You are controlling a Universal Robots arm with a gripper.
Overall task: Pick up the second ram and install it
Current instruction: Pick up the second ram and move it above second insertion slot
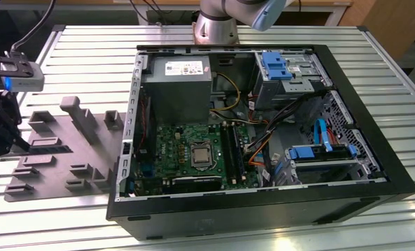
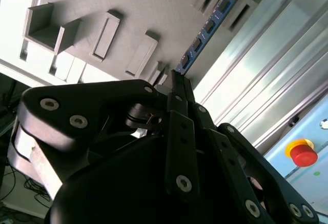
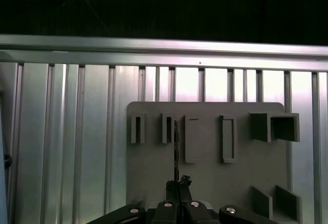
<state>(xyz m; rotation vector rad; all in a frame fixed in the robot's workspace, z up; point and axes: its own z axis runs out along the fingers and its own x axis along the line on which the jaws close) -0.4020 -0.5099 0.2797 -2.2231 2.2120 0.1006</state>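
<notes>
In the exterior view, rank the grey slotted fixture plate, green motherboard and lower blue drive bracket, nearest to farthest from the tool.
1. Grey slotted fixture plate, under the tool, exterior view's left.
2. Green motherboard, inside the black case, centre.
3. Lower blue drive bracket, exterior view's right.

Tool [image 3: 179, 182] clamps second ram [image 3: 176, 147] end; grey holder plate [image 3: 151, 175] behind.

The exterior view looks steeply down from high and well back onto the open black computer tower case [image 1: 263, 209] on the ribbed aluminium table [image 1: 88, 47]. At the case's nine o'clock lies the flat grey plastic holder plate [image 1: 54, 172], which all three views share. Both wrist views sit close behind the black gripper [image 3: 179, 182], which is clamped on the slim dark blue-green second ram [image 2: 205, 29]. The first wrist view faces the plate squarely, the second obliquely.
</notes>
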